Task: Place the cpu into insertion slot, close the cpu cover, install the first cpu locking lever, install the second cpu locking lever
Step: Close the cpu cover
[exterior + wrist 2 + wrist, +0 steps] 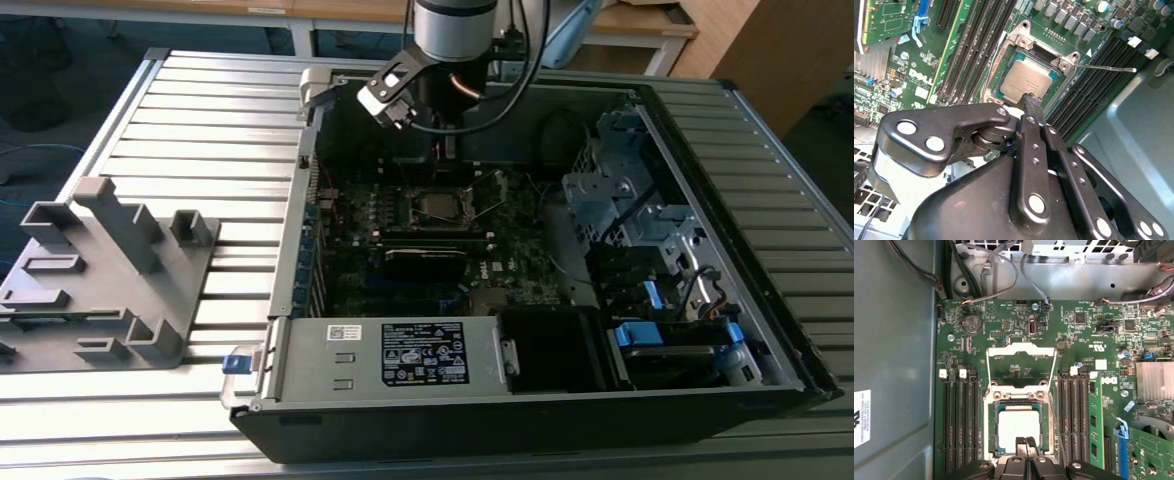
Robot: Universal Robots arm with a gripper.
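The cpu [1019, 426] [1026, 80], a flat square chip with a dull silver top, lies in the socket on the green motherboard; in the exterior view the cpu [438, 207] sits mid-case. The cpu cover [1004, 346], a silver frame with an open window, stands swung up off the socket. A thin wire locking lever [1104, 67] sticks out beside the socket, unlatched. My gripper [1026, 444] [1031, 100] is shut with nothing in it, its tips together just over the chip's near edge. In the exterior view the gripper [447, 150] hangs above the socket.
The open computer case [287, 300] lies on a slatted table. A labelled power supply [400, 355] fills its near end, and drive cages [627, 200] line the exterior view's right. Memory slots [961, 420] flank the socket. A grey fixture [107, 270] stands outside the case.
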